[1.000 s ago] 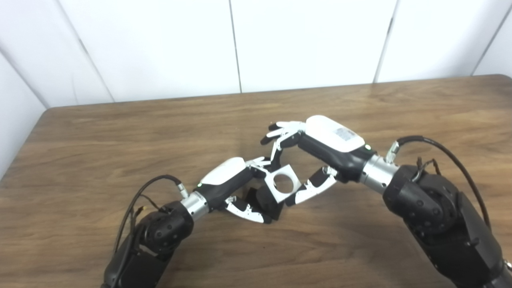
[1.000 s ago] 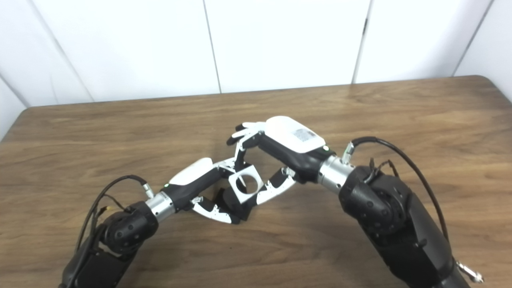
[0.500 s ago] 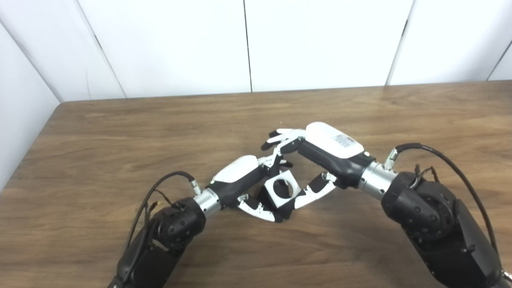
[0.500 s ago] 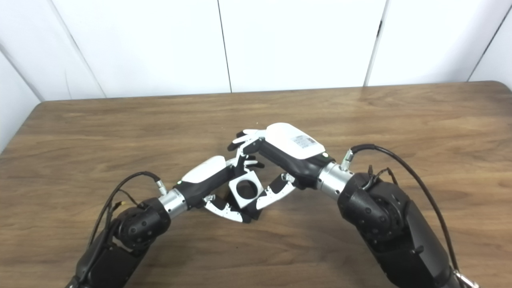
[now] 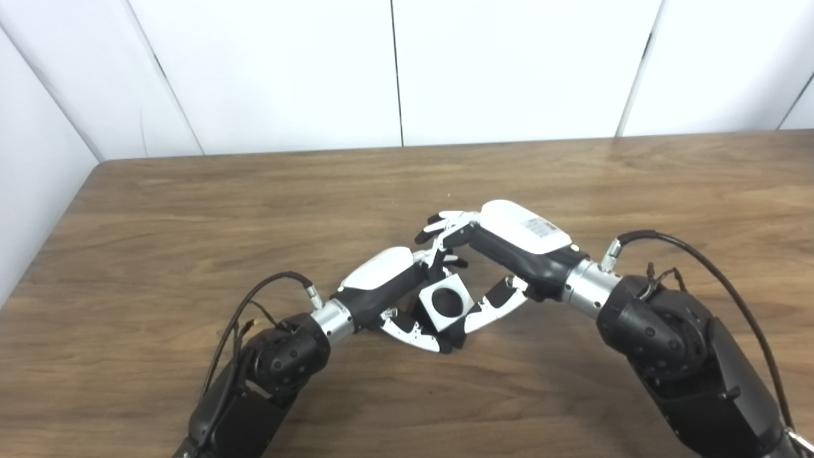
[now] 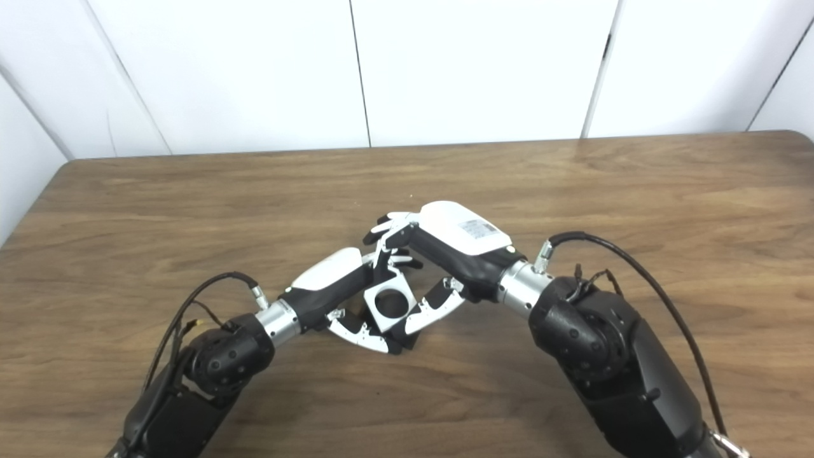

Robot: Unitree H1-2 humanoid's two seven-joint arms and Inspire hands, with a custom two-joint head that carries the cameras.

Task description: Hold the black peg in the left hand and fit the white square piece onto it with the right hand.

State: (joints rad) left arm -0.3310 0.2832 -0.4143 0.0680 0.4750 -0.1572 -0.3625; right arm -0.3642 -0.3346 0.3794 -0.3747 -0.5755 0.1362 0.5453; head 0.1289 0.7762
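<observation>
White square piece (image 5: pixel 446 303): flat plate with a round centre hole, face tilted up toward the cameras, one corner pointing away from the robot. The hole reads dark; black shows through it. It sits between the two hands, low over the counter (image 5: pixel 191 210).

Black peg (image 5: pixel 425 316): only dark parts visible at the plate's near-left edge and below its lower corner. Whether the peg is seated in the hole cannot be told from either view.

Right hand (image 5: pixel 509 251): pinching the white square piece, thumb on the plate's right edge, fingers (image 5: pixel 445 224) curled over its far corner. Palm back faces up.

Left hand (image 5: pixel 389 283): closed around the black peg, thumb reaching under the plate's near-left side, fingers partly visible beyond the plate at its far corner. Left fingertips and right fingers meet just beyond the plate's far corner.

Both forearms converge from the near edge, wrists low, cables (image 6: pixel 210 286) looped behind each wrist. Background: white panelled wall (image 6: pixel 477 63).
</observation>
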